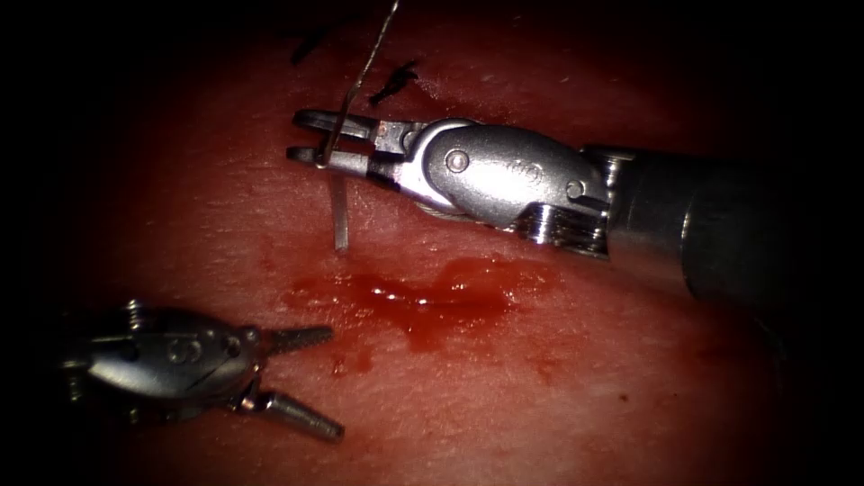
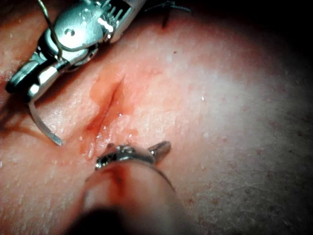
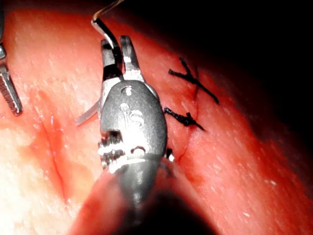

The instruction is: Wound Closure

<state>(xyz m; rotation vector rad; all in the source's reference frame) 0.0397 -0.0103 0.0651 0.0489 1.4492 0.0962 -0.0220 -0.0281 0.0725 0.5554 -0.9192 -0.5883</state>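
Above the cut, toward the endoscope view's upper middle: right tool (image 1: 310,137), polished steel, rounded wrist housing on a dark shaft, two slim jaws parted, the needle (image 1: 339,211) lying loosely across them around its middle. Needle: flat-sided, curved, bright metal; its body hangs down from the jaws and its point hovers just over the tissue (image 1: 630,378), not entered. Thread (image 1: 378,45): fine, pale, wiry, running up from the needle's trailing end out of view. Lower left of the endoscope view: left tool (image 1: 310,382), duller steel, ridged, tapering jaws spread wide apart in a V, gripping nothing, resting low by the tissue to the left of the cut. Cut (image 1: 423,301): shallow slit, edges wet with glossy red fluid (image 1: 450,292) pooled along it, fainter smears beside it. Tissue: pinkish-red, finely pebbled, moist sheen. Earlier stitches (image 3: 188,100): two knots of dark thread with short, stiff, frayed ends, seen in the right wrist view beside the right tool (image 3: 117,51); one such tuft (image 1: 393,83) shows just above the right tool's jaws in the endoscope view.
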